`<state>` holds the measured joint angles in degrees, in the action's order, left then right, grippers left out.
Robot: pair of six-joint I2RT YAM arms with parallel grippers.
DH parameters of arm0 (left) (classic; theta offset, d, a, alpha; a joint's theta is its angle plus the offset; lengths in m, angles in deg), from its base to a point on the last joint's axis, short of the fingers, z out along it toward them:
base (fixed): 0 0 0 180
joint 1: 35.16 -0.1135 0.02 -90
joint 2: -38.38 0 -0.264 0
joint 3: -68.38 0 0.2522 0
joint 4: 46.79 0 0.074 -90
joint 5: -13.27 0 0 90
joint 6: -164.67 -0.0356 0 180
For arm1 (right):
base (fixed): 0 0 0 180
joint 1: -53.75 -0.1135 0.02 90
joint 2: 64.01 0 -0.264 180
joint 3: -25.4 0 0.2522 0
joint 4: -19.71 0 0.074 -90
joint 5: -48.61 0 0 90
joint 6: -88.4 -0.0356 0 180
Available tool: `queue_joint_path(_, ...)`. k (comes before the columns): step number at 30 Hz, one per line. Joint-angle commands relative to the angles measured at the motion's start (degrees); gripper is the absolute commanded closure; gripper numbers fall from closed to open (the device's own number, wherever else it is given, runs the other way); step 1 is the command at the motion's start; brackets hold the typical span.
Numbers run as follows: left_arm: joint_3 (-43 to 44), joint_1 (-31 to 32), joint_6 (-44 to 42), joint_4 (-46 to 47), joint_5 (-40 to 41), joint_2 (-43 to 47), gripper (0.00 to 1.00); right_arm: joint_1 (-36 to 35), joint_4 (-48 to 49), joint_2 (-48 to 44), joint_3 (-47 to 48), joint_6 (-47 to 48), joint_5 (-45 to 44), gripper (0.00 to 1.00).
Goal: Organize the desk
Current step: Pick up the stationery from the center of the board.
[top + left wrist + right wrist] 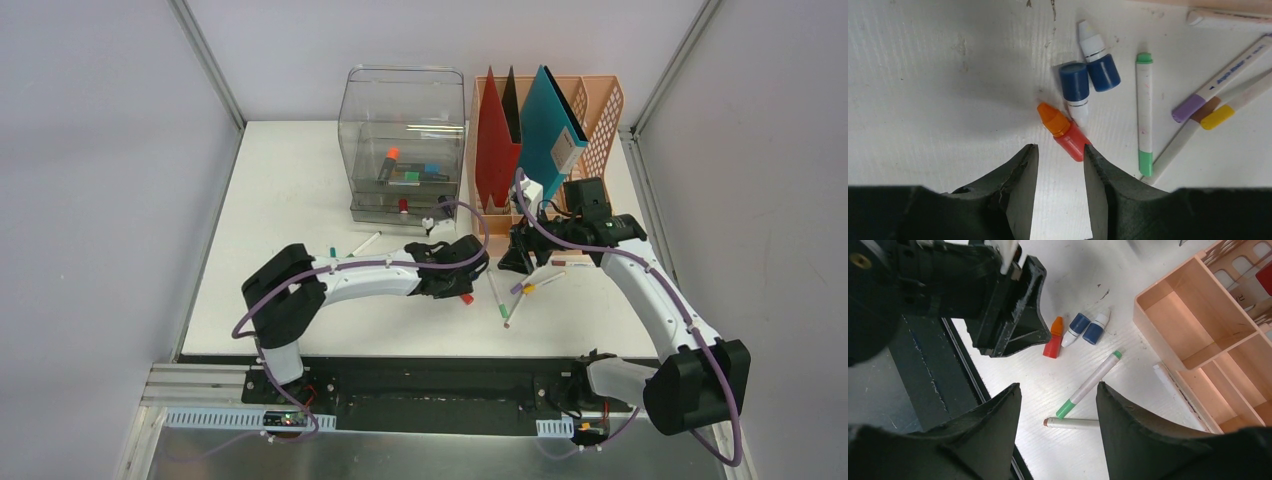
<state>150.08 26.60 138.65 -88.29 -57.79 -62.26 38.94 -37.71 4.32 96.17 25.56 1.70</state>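
Jaws of the left gripper (1060, 152) stand partly spread and empty, a short red bottle (1064, 132) just beyond their tips; those of the right gripper (1058, 390) hang spread and empty above the same clutter. Roughly half seems done: folders (497, 150) stand in the peach rack (603, 105) and what look like stowed markers (405, 175) lie in the clear drawer box (400, 95), but blue bottles (1104, 75) and several pens (1144, 112) lie loose on the white worktop (290, 180) near the rack.

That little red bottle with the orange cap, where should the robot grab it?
Probably across its red body, coming straight down from above: the red bottle lies flat on the desk, and two blue bottles crowd its cap end.
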Motion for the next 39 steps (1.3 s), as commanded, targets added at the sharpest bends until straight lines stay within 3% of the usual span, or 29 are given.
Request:
queue_joint_path(1,3.9,0.8,0.9,-4.6,0.0,-2.8,0.61,0.3,0.6,-1.9,1.5,1.2,0.1,0.4)
queue_joint_path(13,5.4,1.0,0.1,-4.9,-1.7,-5.7,0.55,0.3,0.7,-1.9,1.3,1.2,0.3,0.41)
queue_joint_path(23,3.3,1.0,0.0,-2.8,-0.7,-2.4,0.55,0.3,0.7,-1.9,1.2,1.2,0.4,0.41)
queue_joint_path(31,4.6,1.0,1.6,-2.5,-2.9,-4.1,0.48,0.3,0.7,-2.1,1.1,1.3,0.4,0.41)
queue_joint_path(39,4.8,1.0,3.9,-1.9,-1.6,-4.3,0.47,0.3,0.7,-2.2,1.1,1.3,0.5,0.41)
